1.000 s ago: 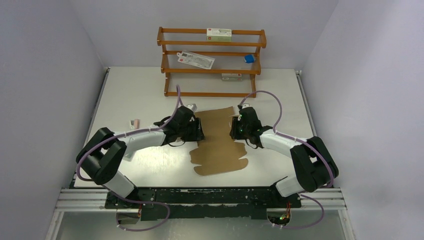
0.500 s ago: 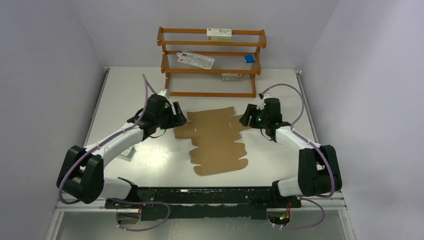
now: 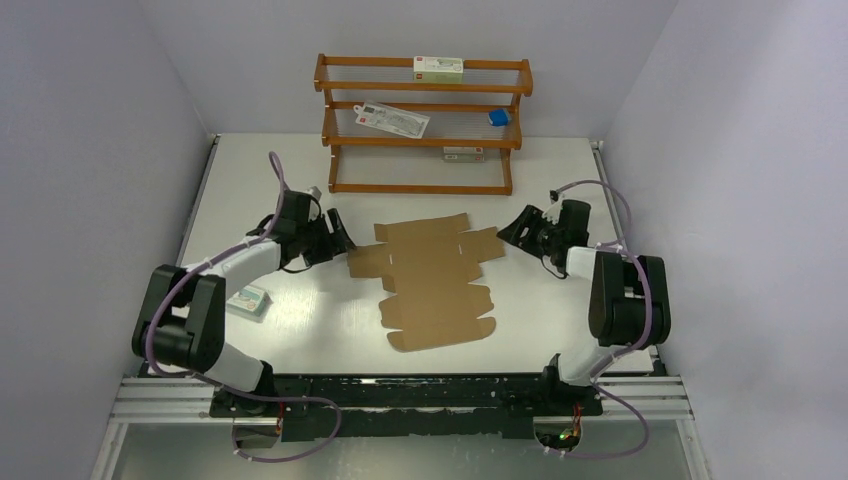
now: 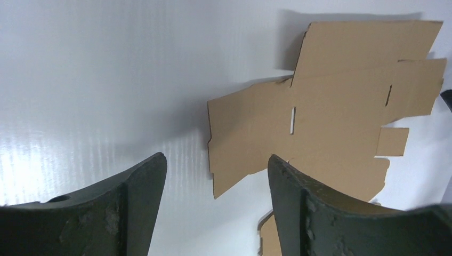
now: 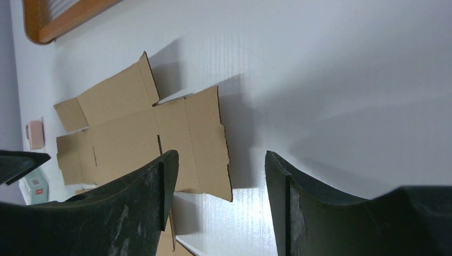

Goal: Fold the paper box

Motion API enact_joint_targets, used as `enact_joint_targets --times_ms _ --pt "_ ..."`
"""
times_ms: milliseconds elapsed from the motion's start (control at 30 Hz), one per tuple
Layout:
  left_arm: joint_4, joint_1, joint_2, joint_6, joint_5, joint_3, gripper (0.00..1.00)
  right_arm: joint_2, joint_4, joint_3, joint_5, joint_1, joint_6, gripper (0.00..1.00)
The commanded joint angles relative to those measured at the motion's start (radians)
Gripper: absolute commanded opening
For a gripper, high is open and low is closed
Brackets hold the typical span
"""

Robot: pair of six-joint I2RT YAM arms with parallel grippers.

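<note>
Brown cardboard, the box (image 3: 432, 282) is a flat die-cut sheet lying unfolded in the middle of the table (image 3: 260, 170), in front of the rack (image 3: 420, 125) and between the two arms. The left gripper (image 3: 335, 232) sits just off its left flap and the right gripper (image 3: 512, 228) just off its right flap. Both have their fingers spread wide, hold nothing and touch nothing. The main risk, as I see it, is the sheet skating. It is thin and lies on a smooth, shiny top, so a finger meeting an edge too high would likely shove it toward the other arm or the rack rather than get under it. If one side lifts ahead of the other, the sheet could pivot, and a flap bent off its score line may crumple or spring back flat. The right flap seems to stand a little proud, judging by its shadow in the right wrist view, which may help there. The left flap looks flatter and harder to catch. Both wrist views lose the near part of the sheet behind their own fingers. From above the creases are too faint to trace, though two slots show in the left wrist view. The cartons on the rack, and the one by the left arm (image 3: 248, 300), are too small to read.
</note>
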Motion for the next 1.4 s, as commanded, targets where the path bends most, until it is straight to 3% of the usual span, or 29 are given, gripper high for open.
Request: enact_joint_targets --times_ms 0,467,667,800,967,1367 --pt "0.071 0.006 0.053 0.005 0.118 0.001 0.73 0.050 0.083 -0.003 -0.087 -0.005 0.018 0.63" --pt "0.131 0.004 0.138 0.001 0.158 -0.020 0.60 0.127 0.122 -0.006 -0.141 0.016 0.024 0.40" --pt "0.140 -0.022 0.146 0.001 0.162 -0.005 0.43 0.102 0.094 -0.004 -0.111 0.038 0.005 0.32" --pt "0.108 -0.059 0.143 0.011 0.125 0.024 0.29 0.059 0.051 -0.005 -0.047 0.063 -0.023 0.25" --pt "0.062 -0.105 0.125 0.025 0.053 0.062 0.18 -0.012 -0.016 0.003 0.082 0.128 -0.076 0.17" --pt "-0.129 -0.269 0.140 0.085 -0.189 0.237 0.19 -0.108 -0.209 0.085 0.486 0.386 -0.181 0.15"
